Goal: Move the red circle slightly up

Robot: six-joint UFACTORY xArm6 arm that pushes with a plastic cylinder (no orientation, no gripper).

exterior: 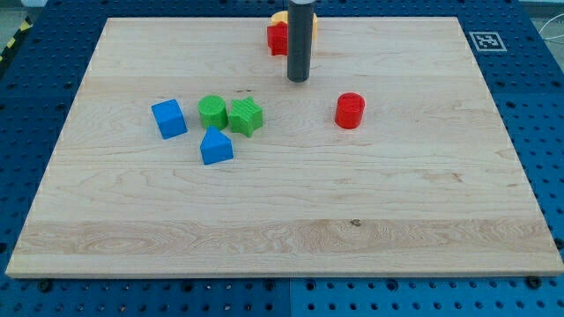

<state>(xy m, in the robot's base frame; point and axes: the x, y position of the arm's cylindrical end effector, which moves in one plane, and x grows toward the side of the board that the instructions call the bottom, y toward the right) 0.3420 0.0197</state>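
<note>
The red circle point(350, 111) is a short red cylinder on the wooden board point(282, 220), right of centre in the upper half. My tip point(298, 79) is the lower end of the dark rod; it stands above and to the left of the red circle, apart from it. The rod partly hides a second red block point(278, 38) and a yellow block point(280, 18) near the view's top edge.
A blue cube point(169, 118), a green circle point(212, 112), a green star-like block point(246, 116) and a blue house-shaped block point(216, 147) cluster at the left. A marker tag point(486, 40) sits at the board's top right corner.
</note>
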